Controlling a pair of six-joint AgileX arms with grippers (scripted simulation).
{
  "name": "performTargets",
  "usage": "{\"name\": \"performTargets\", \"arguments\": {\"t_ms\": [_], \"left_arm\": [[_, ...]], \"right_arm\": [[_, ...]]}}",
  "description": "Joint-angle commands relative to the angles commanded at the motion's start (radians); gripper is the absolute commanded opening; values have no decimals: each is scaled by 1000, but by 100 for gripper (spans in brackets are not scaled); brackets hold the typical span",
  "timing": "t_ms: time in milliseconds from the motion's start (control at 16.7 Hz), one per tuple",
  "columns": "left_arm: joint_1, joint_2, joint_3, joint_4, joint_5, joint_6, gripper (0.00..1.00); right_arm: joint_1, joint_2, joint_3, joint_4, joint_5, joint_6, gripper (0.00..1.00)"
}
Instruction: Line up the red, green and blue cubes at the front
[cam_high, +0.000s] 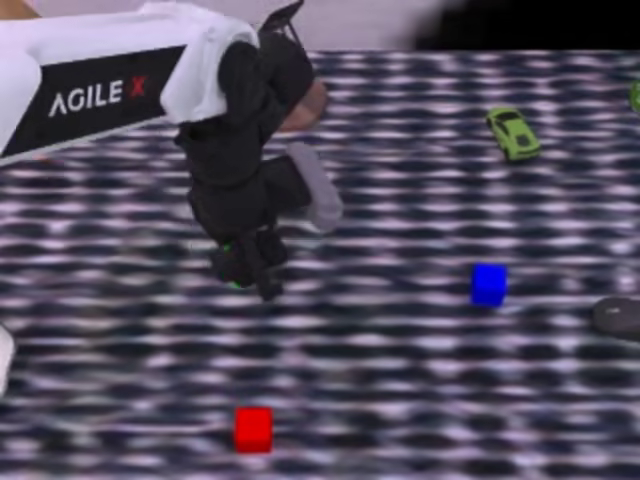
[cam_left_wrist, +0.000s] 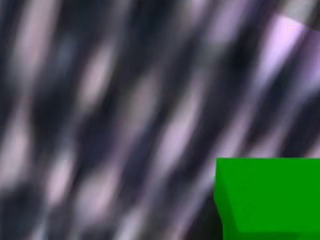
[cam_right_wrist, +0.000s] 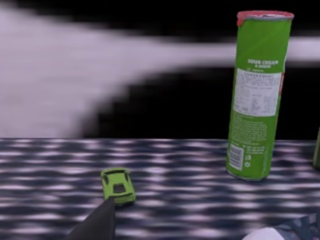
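Observation:
The red cube (cam_high: 253, 429) sits near the front edge, left of centre. Right of centre, mid-table, is the blue cube (cam_high: 489, 284). My left gripper (cam_high: 250, 268) hangs low over the table's left-middle, directly over the green cube, of which only slivers show beneath it from above. In the left wrist view the green cube (cam_left_wrist: 270, 197) fills the lower corner, very close, over the patterned cloth. My right arm is outside the top view. Its gripper (cam_right_wrist: 142, 235) is open and holds nothing, with one dark finger (cam_right_wrist: 97, 222) pointing toward the toy car.
A lime-green toy car (cam_high: 513, 132) (cam_right_wrist: 118, 185) lies at the back right. A tall green crisp can (cam_right_wrist: 257, 95) stands upright to its right. A dark round object (cam_high: 617, 316) lies at the right edge, right of the blue cube.

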Motion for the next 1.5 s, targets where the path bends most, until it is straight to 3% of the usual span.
{"name": "performTargets", "arguments": {"t_ms": [300, 480, 900, 1260, 1500], "left_arm": [[-307, -80, -81, 2, -3, -33, 0], [-396, -115, -113, 6, -5, -46, 0], [-402, -109, -125, 24, -4, -46, 0], [-403, -25, -238, 231, -4, -48, 0], [-405, -10, -255, 255, -5, -47, 0]], "right_arm": [[0, 0, 0, 0, 0, 0, 100], [0, 0, 0, 0, 0, 0, 100], [0, 0, 0, 0, 0, 0, 100], [0, 0, 0, 0, 0, 0, 100], [0, 0, 0, 0, 0, 0, 100]]}}
